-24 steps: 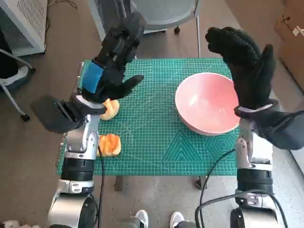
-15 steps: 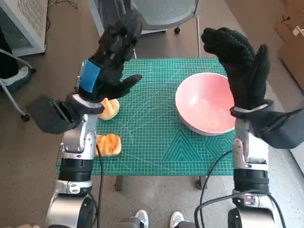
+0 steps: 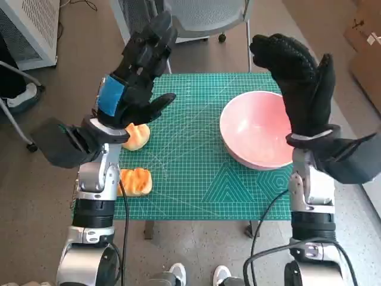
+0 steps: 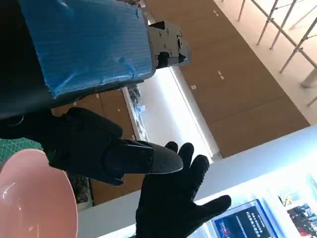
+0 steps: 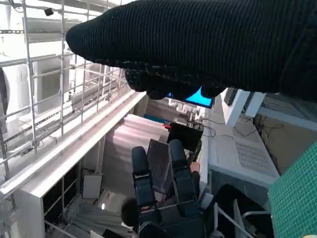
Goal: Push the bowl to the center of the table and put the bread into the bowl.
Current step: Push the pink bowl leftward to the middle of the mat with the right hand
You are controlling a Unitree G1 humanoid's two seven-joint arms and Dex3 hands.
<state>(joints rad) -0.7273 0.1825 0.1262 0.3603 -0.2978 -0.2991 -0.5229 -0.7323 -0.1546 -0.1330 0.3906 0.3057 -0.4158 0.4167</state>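
Observation:
A pink bowl (image 3: 257, 131) sits on the right half of the green cutting mat (image 3: 190, 161); its rim also shows in the left wrist view (image 4: 34, 193). Two pieces of bread lie at the mat's left: one (image 3: 137, 136) partly hidden under my left hand, the other (image 3: 136, 181) near the front edge. My left hand (image 3: 136, 77) is raised above the mat's left side, fingers spread, holding nothing. My right hand (image 3: 297, 80) is raised upright over the bowl's far right rim, fingers apart and empty. The gloved right hand (image 4: 178, 198) also appears in the left wrist view.
An office chair (image 3: 196, 15) stands beyond the table's far edge. A white cabinet (image 3: 27, 27) stands on the floor at far left. A person's feet (image 3: 199, 275) show below the table's near edge. A cardboard box (image 3: 364, 30) sits at far right.
Both raised hands have stayed almost still. The bowl and both pieces of bread have not moved.

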